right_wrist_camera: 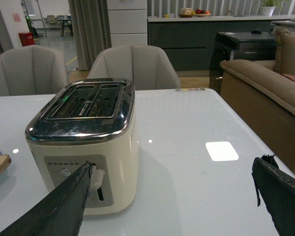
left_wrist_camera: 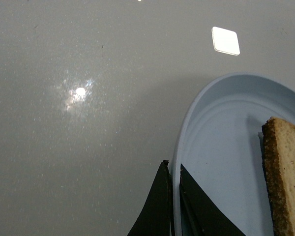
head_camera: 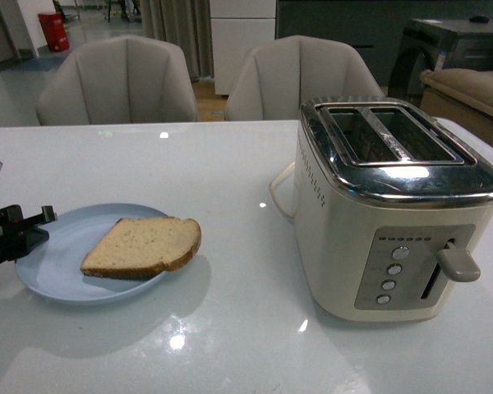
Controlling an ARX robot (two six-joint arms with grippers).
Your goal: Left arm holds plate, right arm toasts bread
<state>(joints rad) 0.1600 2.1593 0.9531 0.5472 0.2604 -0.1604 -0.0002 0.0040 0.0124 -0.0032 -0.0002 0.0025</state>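
Observation:
A pale-blue plate (head_camera: 53, 263) is held just above the white table at the front left, with a half-slice of brown bread (head_camera: 144, 246) on its right side. My left gripper (head_camera: 20, 230) is shut on the plate's left rim; in the left wrist view its dark fingers (left_wrist_camera: 157, 206) pinch the plate (left_wrist_camera: 221, 147) rim from both sides, with the bread (left_wrist_camera: 285, 177) beyond. My right gripper (right_wrist_camera: 172, 169) is open and holds nothing, hovering over the table on the lever side of the toaster (right_wrist_camera: 88, 147). The right arm is outside the front view.
The cream toaster (head_camera: 394, 213) with a chrome top stands at the right, its two slots bare and its lever (head_camera: 458, 264) up. A white cord (head_camera: 278, 190) loops behind it. Two grey chairs (head_camera: 119, 82) stand at the table's far edge. A sofa (right_wrist_camera: 265, 88) lies past the right edge.

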